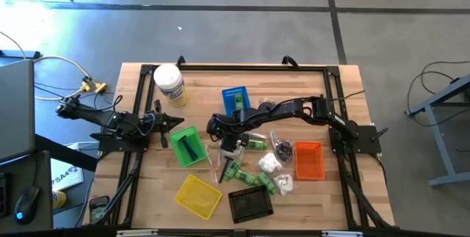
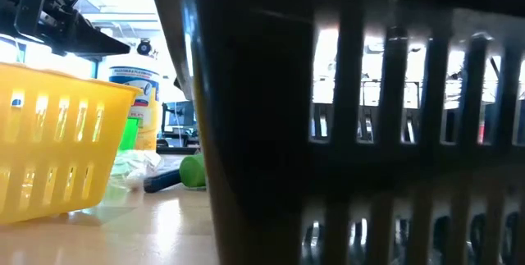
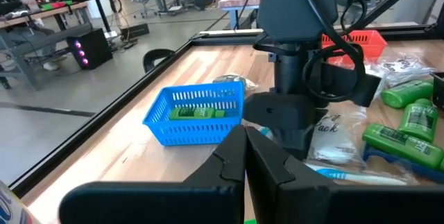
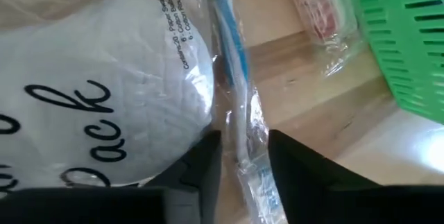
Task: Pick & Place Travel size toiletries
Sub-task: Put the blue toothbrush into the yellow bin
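My right gripper (image 1: 229, 149) points down among the toiletries near the table's middle. In the right wrist view its fingers (image 4: 244, 161) stand close together around a thin blue-and-white stick in a clear wrapper (image 4: 232, 78). A white soft packet with black lettering (image 4: 104, 78) lies right beside the stick. Green little bottles (image 1: 255, 143) (image 3: 406, 141) and more packets (image 1: 268, 162) lie on the wood toward the right. My left gripper (image 1: 172, 123) (image 3: 246, 158) is shut on nothing and hovers at the green basket's far-left corner. My right gripper is closing on the wrapped stick between its two fingers, at a stretch of the wrapper (image 4: 243, 137) short of one end. It comes from above, pointing down, with the fingers across the stick. The stick lies flat on the table next to the white packet.
Mesh baskets ring the pile: blue (image 1: 236, 99) holding a green item, green (image 1: 187, 145), yellow (image 1: 198, 195), black (image 1: 251, 202), orange (image 1: 309, 160). The big white jar (image 1: 170, 84) stands far left. The black basket (image 2: 344, 117) blocks most of the low view.
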Controlling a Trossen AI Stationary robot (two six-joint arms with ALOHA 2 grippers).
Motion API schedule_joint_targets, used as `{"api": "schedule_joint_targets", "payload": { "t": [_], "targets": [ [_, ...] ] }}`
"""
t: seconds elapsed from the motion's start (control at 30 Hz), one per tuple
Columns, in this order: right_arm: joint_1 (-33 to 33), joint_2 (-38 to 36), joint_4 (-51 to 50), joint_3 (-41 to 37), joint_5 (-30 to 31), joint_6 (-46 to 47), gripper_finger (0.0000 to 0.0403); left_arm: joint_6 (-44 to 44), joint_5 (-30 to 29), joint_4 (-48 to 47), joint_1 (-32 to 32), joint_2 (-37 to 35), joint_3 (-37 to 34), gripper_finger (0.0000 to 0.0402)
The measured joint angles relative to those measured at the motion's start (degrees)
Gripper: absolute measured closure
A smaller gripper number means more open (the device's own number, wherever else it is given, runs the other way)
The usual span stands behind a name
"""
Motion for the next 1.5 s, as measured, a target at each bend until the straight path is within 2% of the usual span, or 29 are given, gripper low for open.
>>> {"api": "schedule_joint_targets", "payload": {
  "t": [0.23,0.3,0.47,0.63,0.93,1.07,1.27,1.5],
  "targets": [
    [0.0,0.1,-0.5,0.0,-2.5,4.5,0.0378,0.0,0.0,0.0,0.0,0.0,0.0,0.0401],
    [0.0,0.1,-0.4,0.0,-2.5,4.9,0.0390,0.0,0.0,0.0,0.0,0.0,0.0,0.0401],
    [0.0,-0.1,0.6,-0.2,-1.7,6.6,0.0383,0.0,0.0,0.0,0.0,0.0,0.0,0.0401],
    [0.1,-1.5,0.1,-0.3,3.0,7.2,0.0393,-0.3,0.0,0.0,0.0,0.0,0.0,0.0401],
    [1.4,-7.1,-1.8,-0.1,4.6,11.9,0.0391,-0.7,0.1,-0.5,0.0,0.0,0.0,0.0401],
    [2.8,-10.0,-2.5,-0.1,7.9,14.9,0.0393,-1.8,0.1,-0.5,0.0,0.0,0.0,0.0402],
    [5.3,-12.2,0.3,0.0,8.3,29.3,0.0389,-3.5,0.2,-0.5,0.0,0.0,0.0,0.0402],
    [9.9,-13.1,0.3,-0.1,1.6,43.3,0.0389,-4.3,0.2,-0.4,0.0,0.0,0.0,0.0402]
  ]
}}
